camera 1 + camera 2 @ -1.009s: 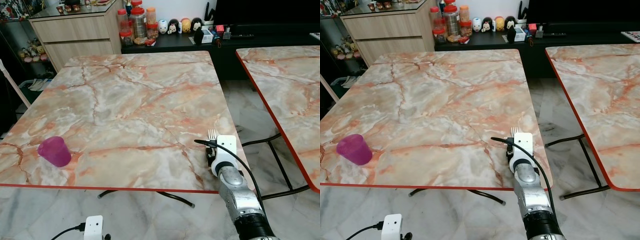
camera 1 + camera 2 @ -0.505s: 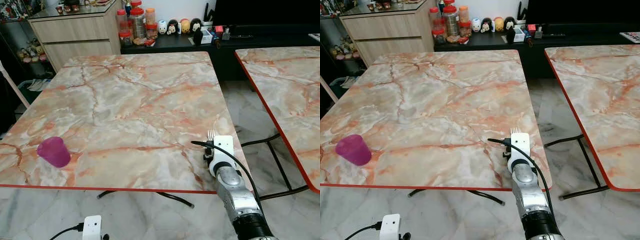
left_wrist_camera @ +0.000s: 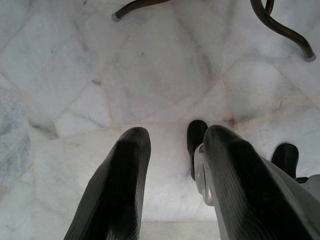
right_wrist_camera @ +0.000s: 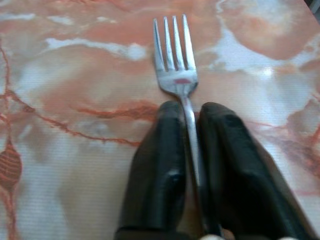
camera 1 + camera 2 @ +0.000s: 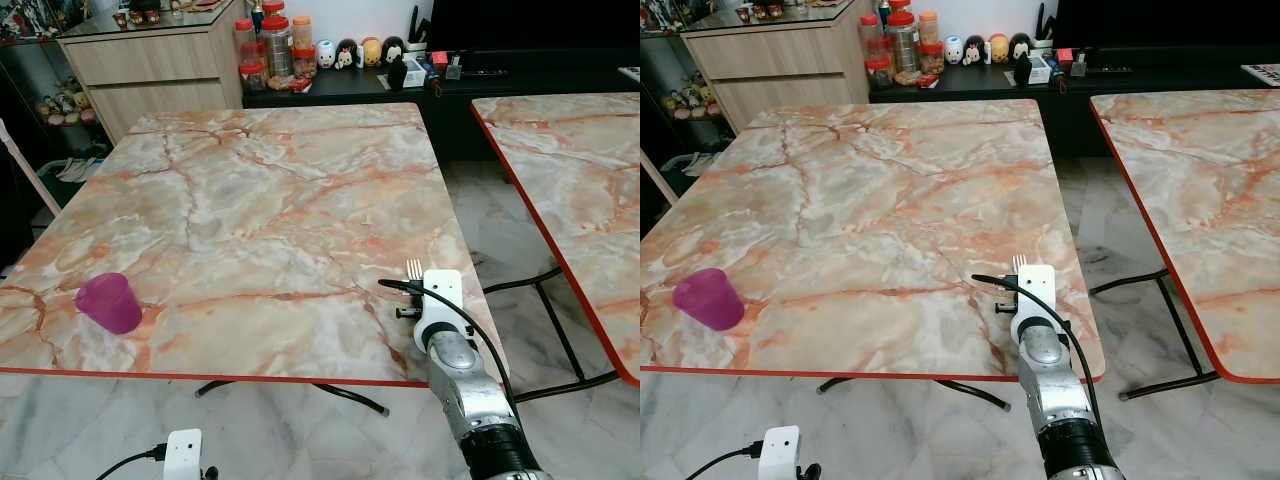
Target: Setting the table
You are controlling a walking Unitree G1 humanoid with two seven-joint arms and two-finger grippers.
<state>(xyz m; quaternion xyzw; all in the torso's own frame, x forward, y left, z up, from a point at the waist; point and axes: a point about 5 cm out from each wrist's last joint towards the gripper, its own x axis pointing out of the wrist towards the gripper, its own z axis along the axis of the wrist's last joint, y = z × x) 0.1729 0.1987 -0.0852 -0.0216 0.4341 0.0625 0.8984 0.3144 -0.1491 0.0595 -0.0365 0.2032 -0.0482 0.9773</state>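
Purple cup (image 5: 109, 302): stood upright near the desk's (image 5: 260, 200) near-left corner; contents could not be made out. Jars (image 5: 270, 45) with red and orange lids: on the dark cabinet beyond the far edge, seemingly holding snacks. Fork (image 4: 176, 67): metal, over the desk's near-right part, long axis running near to far, tines pointing far. Right gripper (image 4: 191, 117): fingers (image 4: 160, 170) clamped on the fork's handle, tines projecting past the tips. Left gripper (image 3: 172, 142): fingers apart, hanging over the marble floor (image 3: 75, 75).
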